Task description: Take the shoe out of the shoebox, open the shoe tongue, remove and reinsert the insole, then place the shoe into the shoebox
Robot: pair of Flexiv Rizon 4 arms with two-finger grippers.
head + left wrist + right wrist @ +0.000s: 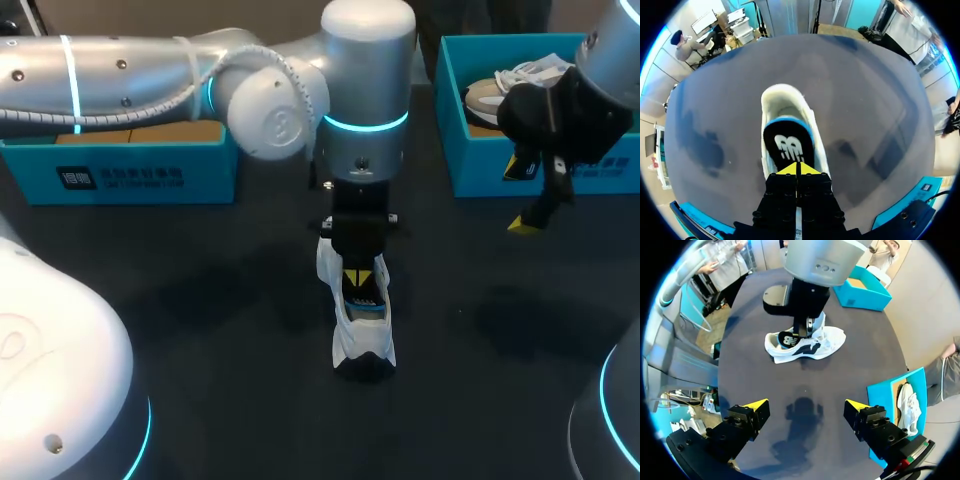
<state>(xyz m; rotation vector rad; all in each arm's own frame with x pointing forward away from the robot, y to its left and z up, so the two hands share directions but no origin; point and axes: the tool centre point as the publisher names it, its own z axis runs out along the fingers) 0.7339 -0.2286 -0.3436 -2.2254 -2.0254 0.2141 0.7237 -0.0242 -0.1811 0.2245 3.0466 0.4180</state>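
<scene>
The shoe (365, 345) lies on the bench (200, 300), directly under the left gripper (796, 169). Its tips are shut on nothing above the insole (789, 145), likely to press it down into the shoe. The right gripper (806, 405) hangs wide open and empty beside a shoebox (470, 170), well clear of the shoe, probably waiting.

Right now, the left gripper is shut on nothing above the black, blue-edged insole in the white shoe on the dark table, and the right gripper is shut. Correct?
No: the right gripper is open, fingers wide apart, as the right wrist view shows. The left gripper is indeed shut on nothing above the black, blue-edged insole in the white shoe on the dark table.
</scene>
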